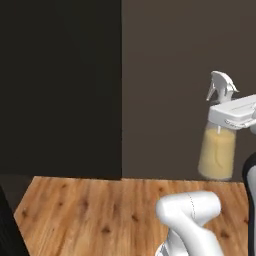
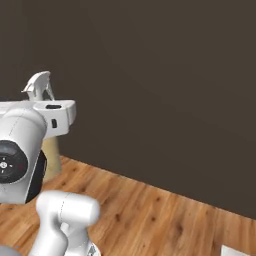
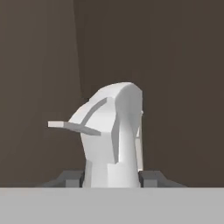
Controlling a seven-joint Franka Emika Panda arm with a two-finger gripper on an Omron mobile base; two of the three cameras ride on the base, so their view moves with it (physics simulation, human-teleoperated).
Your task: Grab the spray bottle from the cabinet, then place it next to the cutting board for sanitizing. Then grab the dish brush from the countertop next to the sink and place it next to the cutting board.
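Note:
The spray bottle (image 1: 217,156), clear with pale yellow liquid and a whitish trigger head, hangs upright in the air at the right of the left base view. My gripper (image 1: 233,115) is shut on its neck just under the head. From the right base view the spray bottle (image 2: 39,84) rises above the gripper (image 2: 56,116), and its lower body is partly hidden behind my arm. The hand view looks at the sprayer head (image 3: 114,131) from close up, with a dark fingertip (image 3: 70,177) on either side of it. The cutting board, dish brush, sink and countertop are out of view.
A near-black flat panel (image 1: 60,85) stands at the left; I cannot tell whether it is the cabinet. A dark brown wall (image 2: 165,90) lies ahead. A wooden floor (image 1: 85,210) spreads below. A small pale corner (image 2: 236,250) shows at the lower right.

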